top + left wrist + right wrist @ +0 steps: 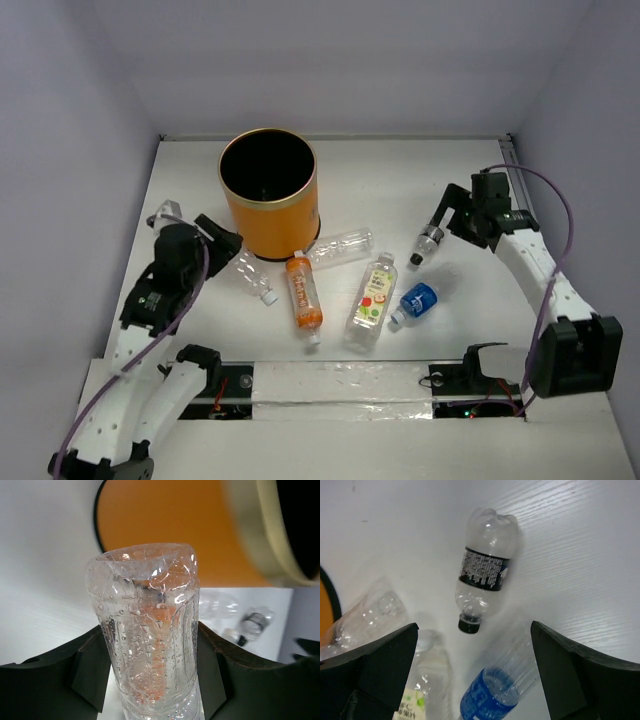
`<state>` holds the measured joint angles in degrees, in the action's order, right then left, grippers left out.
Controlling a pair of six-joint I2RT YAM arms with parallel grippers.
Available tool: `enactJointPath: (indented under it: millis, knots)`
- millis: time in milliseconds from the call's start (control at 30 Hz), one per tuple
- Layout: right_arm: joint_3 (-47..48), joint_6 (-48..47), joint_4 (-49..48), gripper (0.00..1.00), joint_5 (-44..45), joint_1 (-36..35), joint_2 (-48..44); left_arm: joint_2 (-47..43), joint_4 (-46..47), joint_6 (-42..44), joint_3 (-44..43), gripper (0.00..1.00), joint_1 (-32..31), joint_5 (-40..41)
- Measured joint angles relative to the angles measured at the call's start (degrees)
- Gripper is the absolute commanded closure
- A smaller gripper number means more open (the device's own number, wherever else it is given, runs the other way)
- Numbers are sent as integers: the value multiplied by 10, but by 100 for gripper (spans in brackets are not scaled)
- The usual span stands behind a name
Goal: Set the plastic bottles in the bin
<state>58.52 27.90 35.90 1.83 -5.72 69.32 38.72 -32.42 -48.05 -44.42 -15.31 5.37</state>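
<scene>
Left pincer [150, 680] half-closed on clear bottle [147, 630], pads against both sides | bin [165, 530] just beyond its tips | my judgement: lift bottle above the rim before letting go, squeeze lightly, thin wall dents | right pincer [475, 665] wide open, empty, black-labelled bottle [485, 570] just ahead

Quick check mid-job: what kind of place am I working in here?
Most likely a lab robot test cell: a white table boxed in by plain blank walls, a left arm and right arm bolted at its near edge, and plastic bottles laid out beside an orange bin.
</scene>
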Motion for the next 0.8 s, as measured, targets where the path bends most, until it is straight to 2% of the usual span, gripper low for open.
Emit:
enactJointPath:
  millis: [233,400,500,533,800]
  knots:
    - [26,-12,-20,2,3,25,132,15,-63,35,-240,64,0,-7]
    - [45,-14,-34,3,-19,54,215,89,-47,72,-419,63,0,-2]
    - [66,-16,-33,5,-31,63,254,145,-30,97,-492,62,0,14]
    - [75,-16,-33,8,-37,64,266,162,-23,104,-507,62,0,21]
    - [122,-22,-33,12,-83,64,347,309,38,164,-557,62,0,82]
